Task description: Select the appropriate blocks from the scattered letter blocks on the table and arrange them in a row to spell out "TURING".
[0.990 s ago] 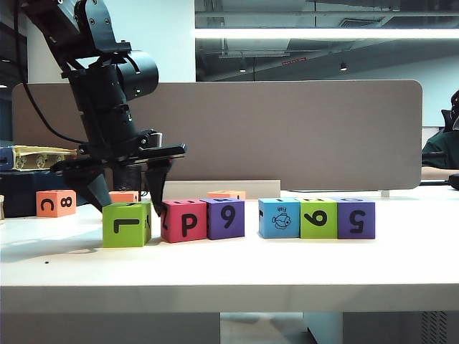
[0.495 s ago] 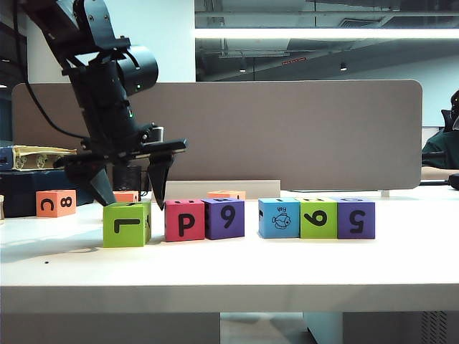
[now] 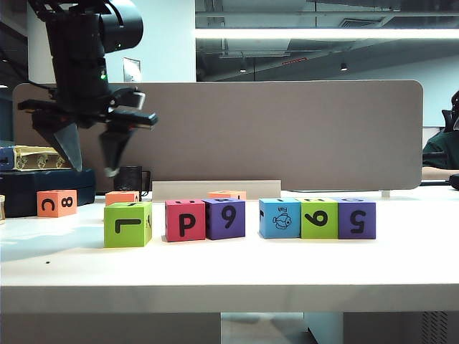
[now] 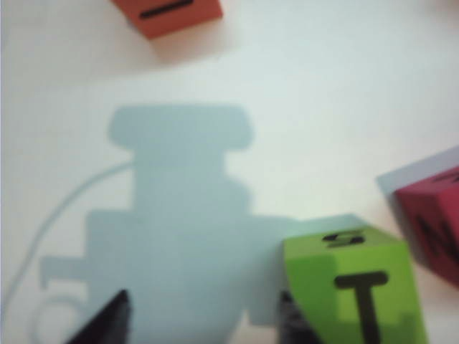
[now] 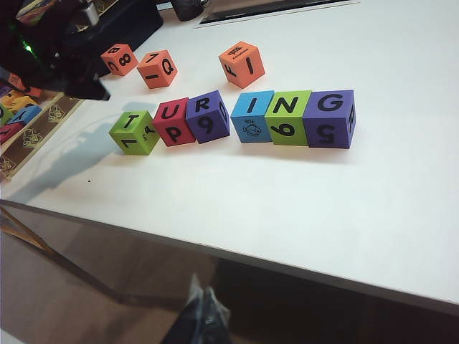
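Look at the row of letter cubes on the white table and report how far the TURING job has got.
Done: six matte cubes lie in a row, tops reading T, U, R, I, N, G, from the lime green T cube to the purple G cube. In hand: nothing; the left gripper hangs empty above the row's left end. Left: perhaps closing the gaps beside T and between R and I. The right gripper waits off the white table.

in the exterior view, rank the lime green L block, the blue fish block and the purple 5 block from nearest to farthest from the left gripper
The left gripper hangs above the table's left end, fingers apart.
1. Lime green L block: left end of the row, just below and right of the gripper.
2. Blue fish block: right of the row's gap.
3. Purple 5 block: far right end.
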`<state>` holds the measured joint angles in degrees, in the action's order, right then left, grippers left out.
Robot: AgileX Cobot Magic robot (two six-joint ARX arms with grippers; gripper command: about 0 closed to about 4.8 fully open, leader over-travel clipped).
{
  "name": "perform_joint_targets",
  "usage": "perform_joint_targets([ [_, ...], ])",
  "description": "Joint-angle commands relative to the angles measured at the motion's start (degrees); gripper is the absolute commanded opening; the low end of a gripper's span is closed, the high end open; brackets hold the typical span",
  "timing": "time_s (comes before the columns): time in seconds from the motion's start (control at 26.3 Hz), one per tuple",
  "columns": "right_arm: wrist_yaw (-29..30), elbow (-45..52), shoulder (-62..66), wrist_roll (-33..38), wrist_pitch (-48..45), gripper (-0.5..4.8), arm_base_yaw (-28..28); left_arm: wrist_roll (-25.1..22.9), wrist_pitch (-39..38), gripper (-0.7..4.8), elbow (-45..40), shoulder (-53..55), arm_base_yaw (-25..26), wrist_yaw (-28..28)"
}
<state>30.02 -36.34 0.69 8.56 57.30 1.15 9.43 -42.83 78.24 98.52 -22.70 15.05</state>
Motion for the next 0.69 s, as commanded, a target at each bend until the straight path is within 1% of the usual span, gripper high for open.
perform_joint_targets([
  [0.04, 0.09, -0.22, -0.61, 0.0, -0.92, -0.01, 0.02, -0.63, -2.14, 1.89, -0.44, 0.33, 0.0, 0.31],
  [0.08, 0.07, -0.22, -0.61, -0.02, -0.92, -0.01, 0.0, -0.63, -1.92, 1.63, -0.79, 0.35, 0.0, 0.22],
  [0.15, 0.07, -0.22, -0.61, 0.0, -0.92, -0.01, 0.02, -0.61, -1.03, 0.81, -1.79, 0.35, 0.0, 0.11],
  [0.19, 0.07, -0.22, -0.61, 0.0, -0.94, -0.01, 0.02, -0.59, -0.55, 0.53, -2.36, 0.37, 0.0, -0.04],
  [0.34, 0.09, -0.22, -0.61, 0.0, -0.96, -0.01, 0.02, -0.42, 0.81, 0.47, -5.05, 0.72, 0.0, -1.16],
  [0.53, 0.11, -0.22, -0.61, -0.02, -0.94, -0.01, -0.04, 0.33, 5.66, 0.47, -9.62, 1.05, -0.02, -5.33],
  [0.69, 1.77, -0.22, -0.59, -0.02, -1.01, -0.01, -0.04, 0.55, 7.21, 0.47, -11.02, 1.31, -0.02, -5.42],
])
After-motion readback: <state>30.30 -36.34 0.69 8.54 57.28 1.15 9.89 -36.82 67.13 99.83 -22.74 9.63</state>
